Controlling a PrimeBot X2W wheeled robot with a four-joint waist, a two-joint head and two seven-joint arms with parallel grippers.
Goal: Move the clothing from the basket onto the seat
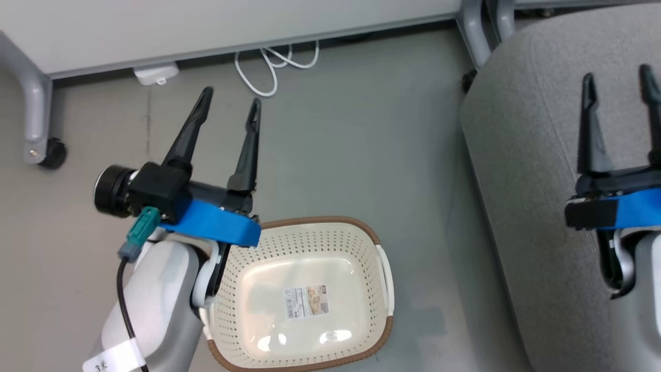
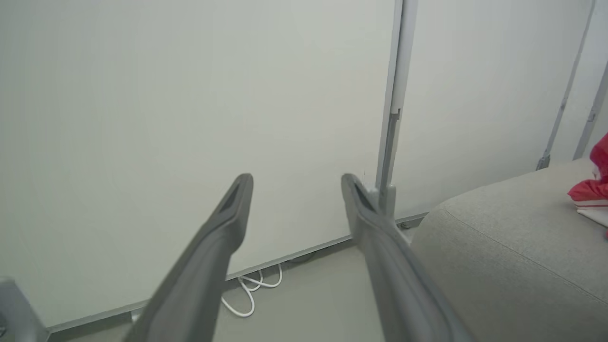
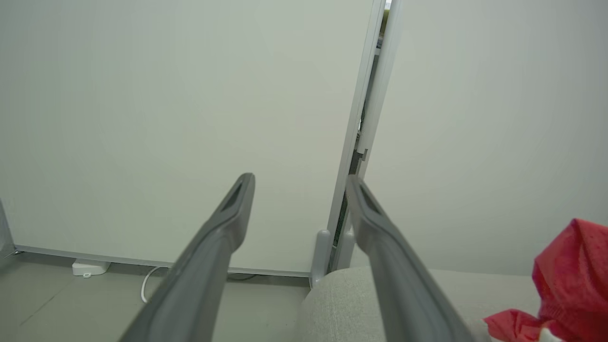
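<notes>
Left end effector (image 1: 231,96) wide, empty; basket (image 1: 320,221) just behind it, bare. Right end effector (image 1: 616,73) wide over seat (image 1: 526,155); clothing (image 3: 570,266) lies to its right. My worry: a careless swing snags cloth, drags it off.

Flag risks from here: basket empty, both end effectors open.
1. The forearm behind the left end effector hangs over the basket rim; a swing could knock it.
2. A white cable lies on the floor by the wall; driving forward might snag it.
3. Clothing sits on the seat near the right end effector; a sweep could drag it off.
</notes>
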